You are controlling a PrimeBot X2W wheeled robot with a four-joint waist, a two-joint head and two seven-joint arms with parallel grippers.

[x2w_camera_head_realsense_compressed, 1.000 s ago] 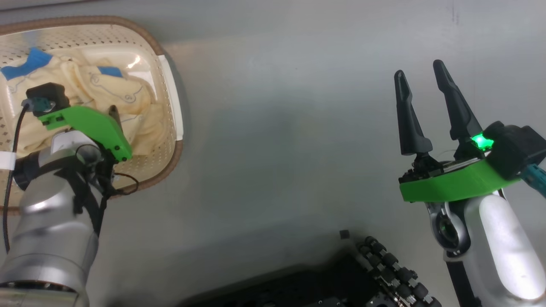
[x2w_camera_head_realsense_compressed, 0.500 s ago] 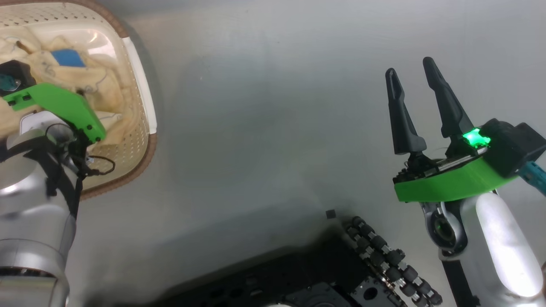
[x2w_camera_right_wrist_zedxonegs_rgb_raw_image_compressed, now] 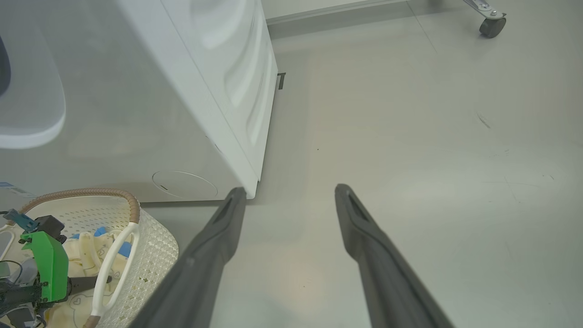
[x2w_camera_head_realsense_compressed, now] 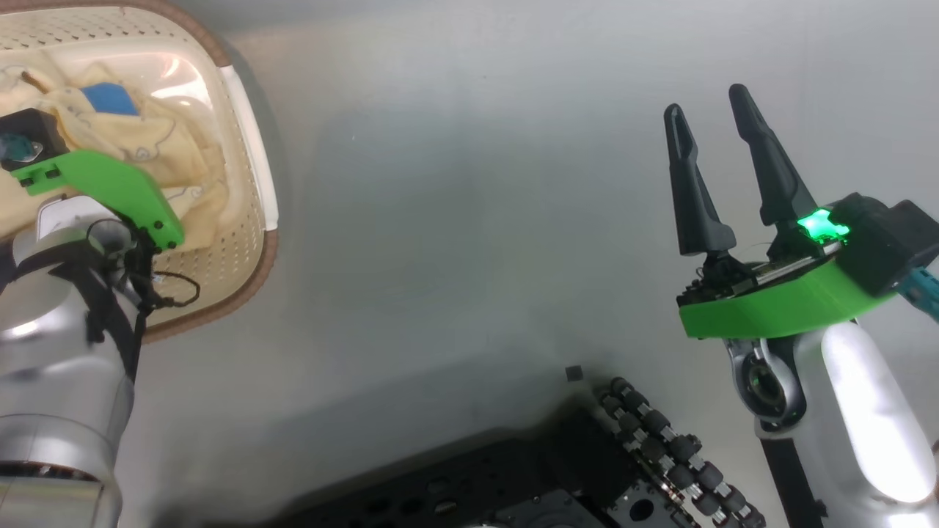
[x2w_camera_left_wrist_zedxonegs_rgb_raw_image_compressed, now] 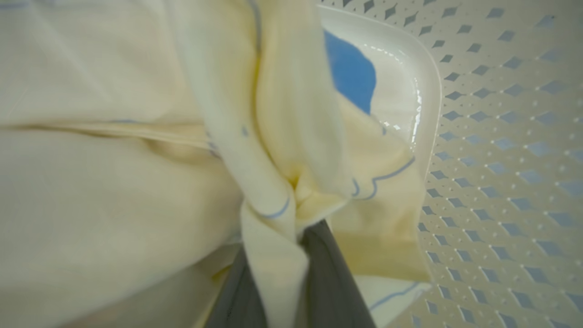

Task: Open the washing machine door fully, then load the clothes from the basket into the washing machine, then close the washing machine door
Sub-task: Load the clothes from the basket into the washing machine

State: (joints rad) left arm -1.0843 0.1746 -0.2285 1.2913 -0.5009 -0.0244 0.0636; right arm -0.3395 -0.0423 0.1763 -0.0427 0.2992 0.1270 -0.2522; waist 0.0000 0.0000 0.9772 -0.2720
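The left gripper (x2w_camera_left_wrist_zedxonegs_rgb_raw_image_compressed: 291,230) has its fingers pinched on a fold of the soft cream-yellow, blue-trimmed clothes (x2w_camera_left_wrist_zedxonegs_rgb_raw_image_compressed: 114,182), inside the cream perforated plastic basket (x2w_camera_left_wrist_zedxonegs_rgb_raw_image_compressed: 501,159). The right gripper (x2w_camera_head_realsense_compressed: 708,103) hangs over the grey floor (x2w_camera_head_realsense_compressed: 469,220), fingers spread and empty.

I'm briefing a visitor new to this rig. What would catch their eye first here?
In the left wrist view, the cream-yellow clothes bunched between the fingers of the left gripper, inside the perforated basket. In the head view, the green-mounted right gripper at the right, fingers spread open over grey floor. The white washing machine stands behind the basket in the right wrist view.
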